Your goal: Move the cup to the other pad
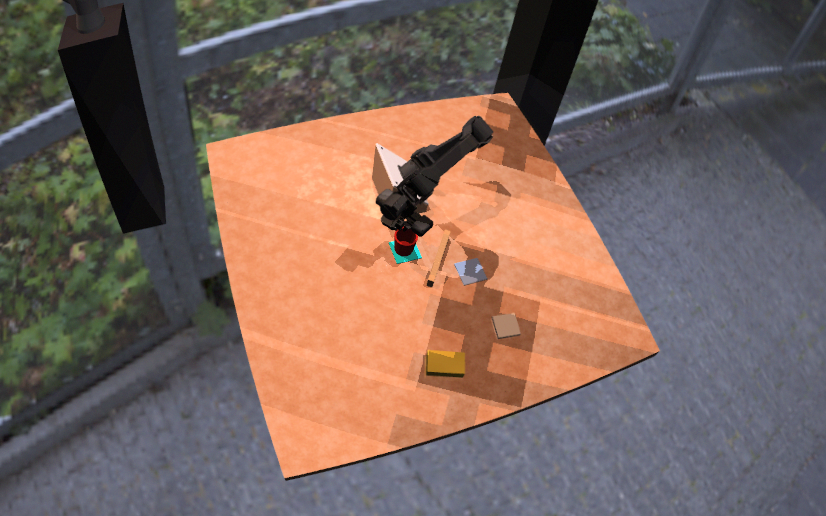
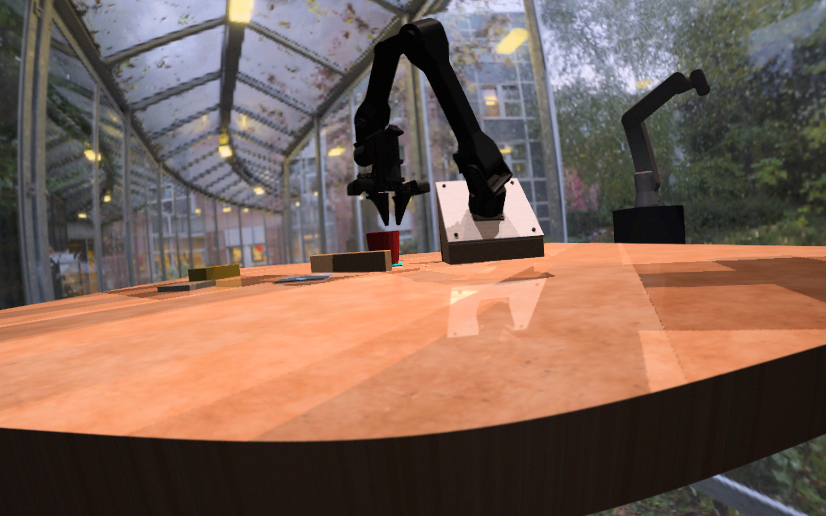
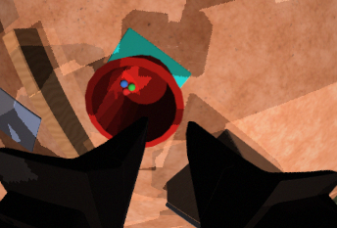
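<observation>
Checking in: where is the cup (image 1: 405, 242) (image 2: 383, 245) (image 3: 134, 102) sitting?

Standing upright on the teal pad (image 1: 413, 258) (image 2: 397, 264) (image 3: 152, 56). The pad's corners are poking out from under it.

And the gripper (image 1: 407, 228) (image 2: 391, 223) (image 3: 168, 125)?

Hovering just above the rim, pointing down. Fingers are standing partly apart, gripping nothing.

Marbles?

Lying inside, low in the cup: a blue marble (image 3: 124, 84) and a green marble (image 3: 131, 87) are showing, with a reddish one (image 3: 126, 92) beside them.

What's sitting around it?

A wooden bar (image 1: 438, 259) (image 2: 351, 261) (image 3: 51, 93) is lying between the teal pad and the pale blue pad (image 1: 470, 271) (image 2: 304, 278) (image 3: 20, 122). A flat tan tile (image 1: 506, 325) (image 2: 185, 285) and a yellow block (image 1: 445, 363) (image 2: 213, 272) are resting farther out on the table (image 1: 339, 320) (image 2: 339, 358) (image 3: 294, 49).

Anything on the blue pad?

Only shadow is falling there.
</observation>
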